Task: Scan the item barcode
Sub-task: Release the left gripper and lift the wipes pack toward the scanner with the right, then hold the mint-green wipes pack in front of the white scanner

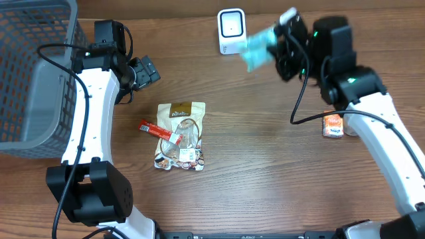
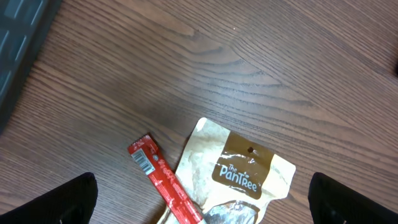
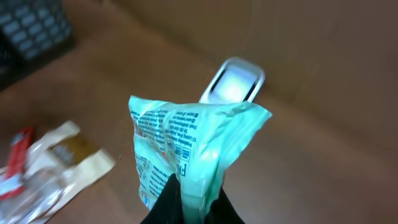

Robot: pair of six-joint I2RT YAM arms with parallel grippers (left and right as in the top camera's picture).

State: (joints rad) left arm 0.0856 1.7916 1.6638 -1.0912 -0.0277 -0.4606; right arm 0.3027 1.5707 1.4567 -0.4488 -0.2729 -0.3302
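The right gripper point(image 3: 191, 200) is pinched shut on the lower edge of a pale green, crinkled plastic packet point(image 3: 186, 143). It holds the packet in the air just in front of the white, box-shaped barcode scanner point(image 1: 230, 30) at the far edge of the dark wooden table point(image 1: 265, 166). The main risk appears to be a failed read. The film is creased and folded along its middle, and the wrist view shows small print but no code I can make out, so the barcode may sit in a fold, face away from the window, or catch glare. The grip is only a narrow nip at one edge, so the floppy packet could droop, twist or slide out when the wrist turns it, and then drop beside the scanner. Pushing closer for a better read could knock the scanner, which looks light and free-standing. The elbow of this arm passes close over a small orange packet point(image 1: 333, 125), which a wide swing could sweep aside. The left gripper point(image 1: 145, 72) hangs empty with its jaws spread wide, above and just beyond a brown-and-cream printed pouch point(image 2: 236, 177) with a red stick sachet point(image 2: 163, 180) lying across its edge. It is near the grey mesh basket point(image 1: 26, 73) and well apart from the scanner, so a collision between the arms seems unlikely.
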